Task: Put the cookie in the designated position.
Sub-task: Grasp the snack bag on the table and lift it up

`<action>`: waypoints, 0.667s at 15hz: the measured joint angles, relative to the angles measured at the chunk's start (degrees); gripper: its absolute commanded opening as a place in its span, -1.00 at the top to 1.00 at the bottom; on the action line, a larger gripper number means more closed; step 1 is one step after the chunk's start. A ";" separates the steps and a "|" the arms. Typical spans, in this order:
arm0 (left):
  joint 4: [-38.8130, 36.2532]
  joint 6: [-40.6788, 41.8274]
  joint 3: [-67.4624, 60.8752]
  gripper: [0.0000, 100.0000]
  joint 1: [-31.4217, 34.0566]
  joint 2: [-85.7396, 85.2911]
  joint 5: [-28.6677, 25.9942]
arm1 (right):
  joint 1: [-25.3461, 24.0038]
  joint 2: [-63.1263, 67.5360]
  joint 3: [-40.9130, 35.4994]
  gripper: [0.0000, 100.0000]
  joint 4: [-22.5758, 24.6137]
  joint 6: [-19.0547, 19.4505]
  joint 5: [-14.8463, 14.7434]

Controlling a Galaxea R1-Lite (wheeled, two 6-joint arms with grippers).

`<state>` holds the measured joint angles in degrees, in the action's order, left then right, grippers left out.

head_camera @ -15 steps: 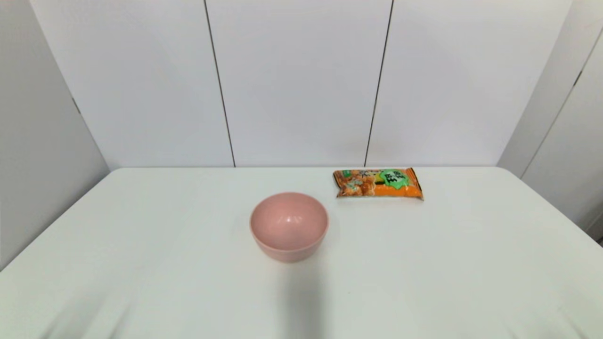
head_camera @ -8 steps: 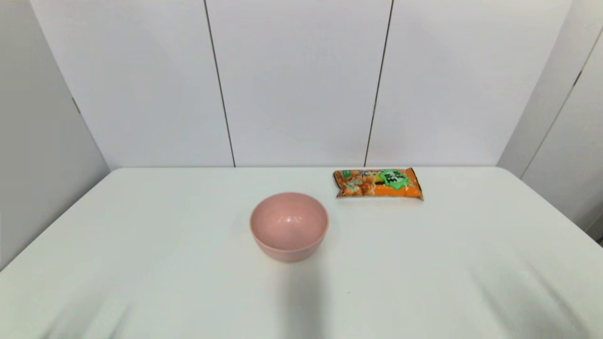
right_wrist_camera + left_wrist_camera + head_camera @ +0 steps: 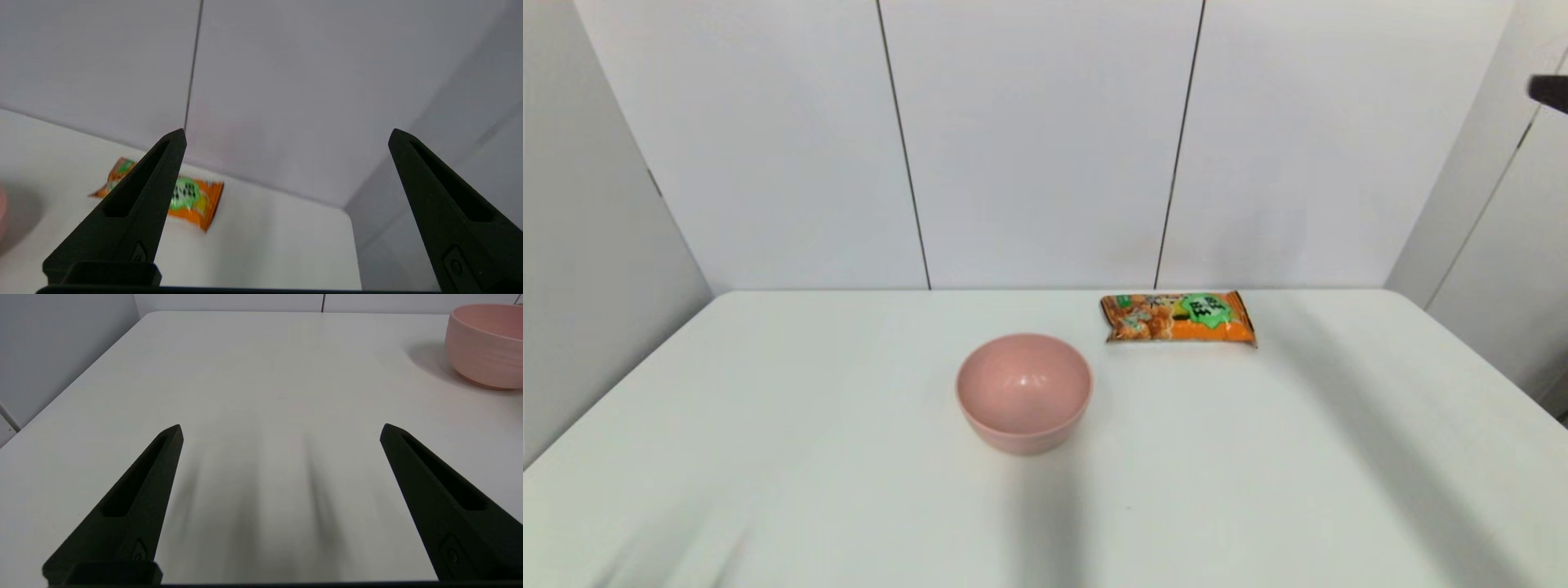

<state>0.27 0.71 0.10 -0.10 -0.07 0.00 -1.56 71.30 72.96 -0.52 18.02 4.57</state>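
— Cookie [image 3: 1178, 318] count? Bowls?
— One packet, flat at the tabletop's [image 3: 768, 425] far edge; green label, black characters unreadable. One pink bowl [image 3: 1023, 392], apart.
— Claws?
— Left claw [image 3: 281, 430] and right claw [image 3: 286, 134]: both spread wide, holding nothing.

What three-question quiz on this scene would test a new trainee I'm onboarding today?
1. True or false: the cookie lies inside the bowl.
2. Which is nearer the back wall: cookie or bowl?
3. Choose: the right gripper jaws are A) wide apart, B) closed on the cookie.

Key: 1. False, it lies on the table, apart from the bowl. 2. Cookie. 3. A.
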 measured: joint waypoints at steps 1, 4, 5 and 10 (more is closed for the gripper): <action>-0.02 -0.02 0.00 -1.00 0.00 0.00 0.00 | -0.33 5.44 5.89 -1.00 -0.79 0.85 2.21; 0.00 -0.02 0.00 -1.00 0.00 0.00 0.00 | -0.78 20.46 22.24 -1.00 -7.11 4.83 9.56; 0.00 0.00 0.00 -1.00 0.00 0.00 0.00 | -0.87 25.39 27.23 -1.00 -10.13 6.60 11.50; 0.00 0.00 0.00 -1.00 0.00 0.00 0.00 | -0.37 44.28 37.92 -1.00 -20.83 23.98 14.49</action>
<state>0.27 0.71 0.10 -0.10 -0.07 0.00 -1.93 115.58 110.89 -21.36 42.00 19.07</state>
